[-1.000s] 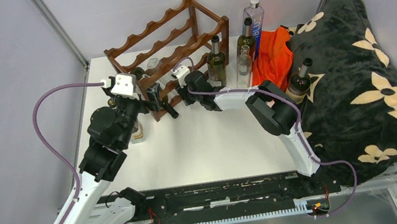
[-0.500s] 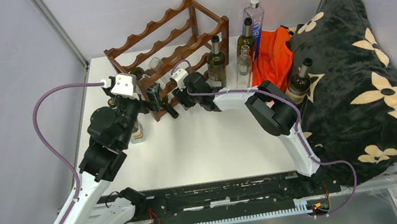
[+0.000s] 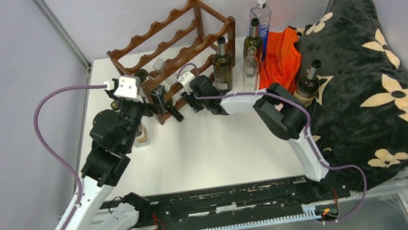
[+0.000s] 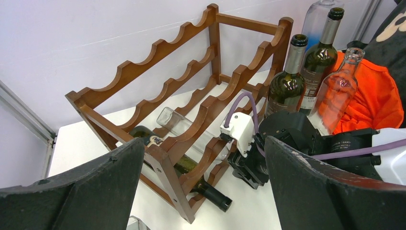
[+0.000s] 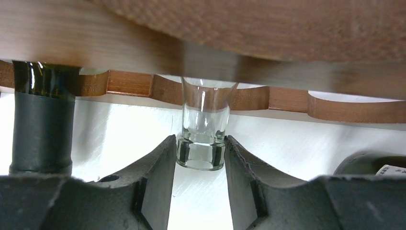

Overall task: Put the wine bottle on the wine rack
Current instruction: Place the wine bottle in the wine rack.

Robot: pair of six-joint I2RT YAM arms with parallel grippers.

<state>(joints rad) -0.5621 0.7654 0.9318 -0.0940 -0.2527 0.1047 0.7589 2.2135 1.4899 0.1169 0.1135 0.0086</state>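
Observation:
The reddish-brown wine rack (image 3: 177, 33) (image 4: 158, 86) stands at the back of the table. A clear glass wine bottle (image 4: 174, 122) (image 5: 203, 139) lies in its bottom tier, mouth toward me. My right gripper (image 5: 200, 142) (image 3: 186, 96) is low at the rack's front, its fingertips pressed against both sides of the bottle's lip. A dark green bottle (image 4: 210, 191) (image 5: 43, 129) lies in the slot beside it, its neck sticking out. Left of the rack's front corner, my left gripper (image 4: 203, 143) (image 3: 151, 101) stays wide open and holds nothing.
Right of the rack stand a dark bottle (image 3: 221, 63), another dark bottle (image 3: 251, 41), a tall clear one (image 3: 261, 21) and a small clear one (image 3: 250, 62). An orange cloth (image 3: 281, 57) and a black flowered blanket (image 3: 367, 78) with a bottle (image 3: 308, 84) fill the right side.
The right gripper shifted slightly left along the rack's front, then back right a little. The left arm and the dark green bottle in the rack have not moved.

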